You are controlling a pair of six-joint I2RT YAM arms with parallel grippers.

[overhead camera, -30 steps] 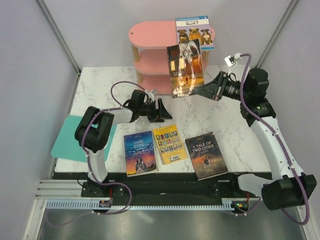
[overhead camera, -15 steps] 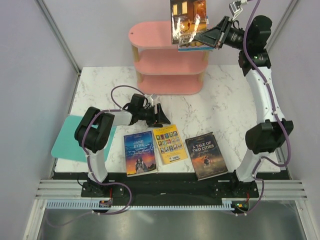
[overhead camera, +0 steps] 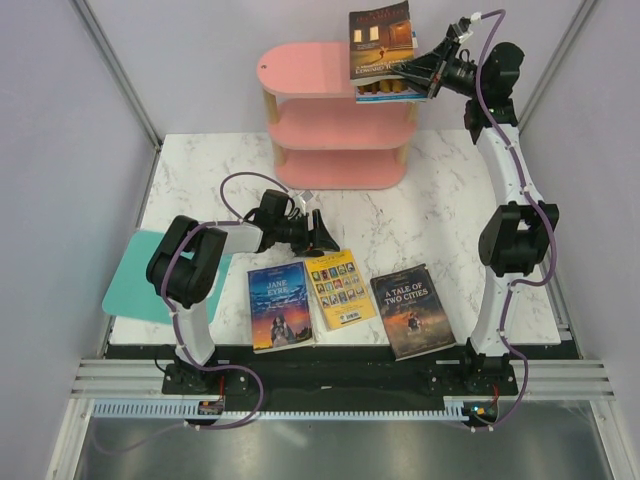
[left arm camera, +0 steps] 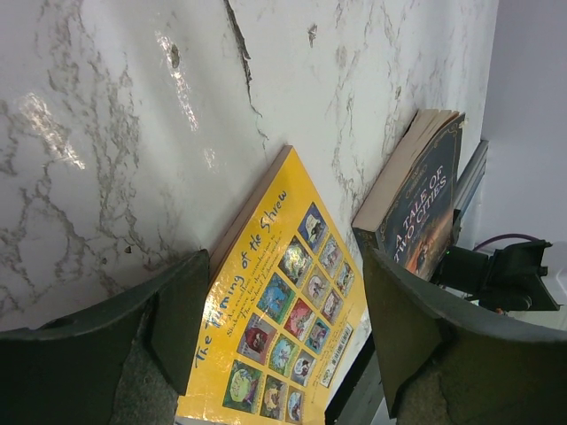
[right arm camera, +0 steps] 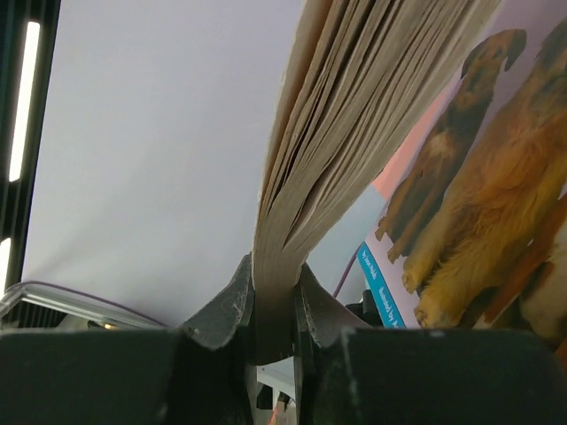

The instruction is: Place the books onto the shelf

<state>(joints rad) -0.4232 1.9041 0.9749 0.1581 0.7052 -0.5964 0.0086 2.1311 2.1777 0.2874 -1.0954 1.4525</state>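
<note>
Marble table (overhead camera: 450, 200): right pincer (overhead camera: 404, 72) grips brown-orange book (overhead camera: 380, 38) over pink shelf (overhead camera: 310, 68).

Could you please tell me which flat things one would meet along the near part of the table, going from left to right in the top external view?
teal board → Jane Eyre → yellow book → A Tale of Two Cities
</note>
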